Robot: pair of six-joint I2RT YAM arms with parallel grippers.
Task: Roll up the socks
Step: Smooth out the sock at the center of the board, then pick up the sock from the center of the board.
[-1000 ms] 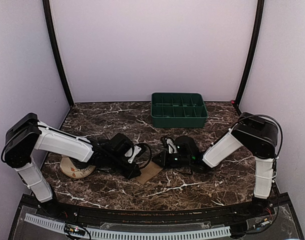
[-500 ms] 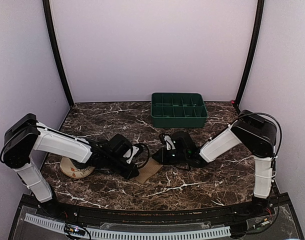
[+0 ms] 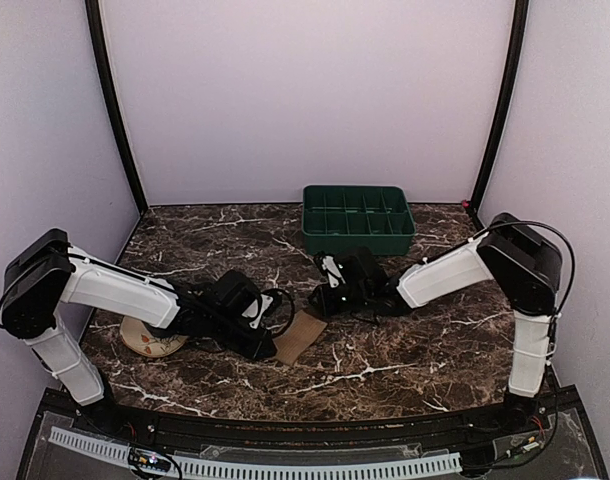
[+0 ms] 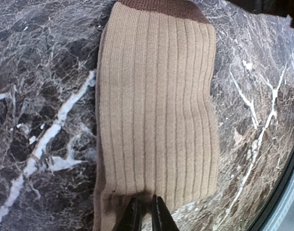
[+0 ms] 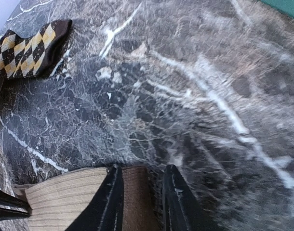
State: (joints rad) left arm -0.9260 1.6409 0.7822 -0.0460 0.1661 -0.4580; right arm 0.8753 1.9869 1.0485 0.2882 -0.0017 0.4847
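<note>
A plain tan-brown ribbed sock [image 4: 156,106] with a darker brown cuff lies flat on the marble table [image 3: 405,360], also seen from above [image 3: 301,335]. My left gripper [image 4: 146,198] is at the sock's near end, its jaws almost together and pinching a small fold of the fabric; from above it sits just left of the sock [image 3: 270,338]. My right gripper [image 5: 143,168] is open over the brown cuff [image 5: 135,192], at the sock's far end [image 3: 318,300]. A diamond-check sock [image 5: 26,48] lies farther off in the right wrist view; the top view hides it.
A green compartment tray [image 3: 357,220] stands at the back centre. A round cream dish with orange marks [image 3: 150,340] lies under my left arm at the near left. Purple walls close in the table on three sides.
My right gripper has drawn back from the sock towards the far side and now stands at its cuff. The left gripper and sock shifted slightly.
</note>
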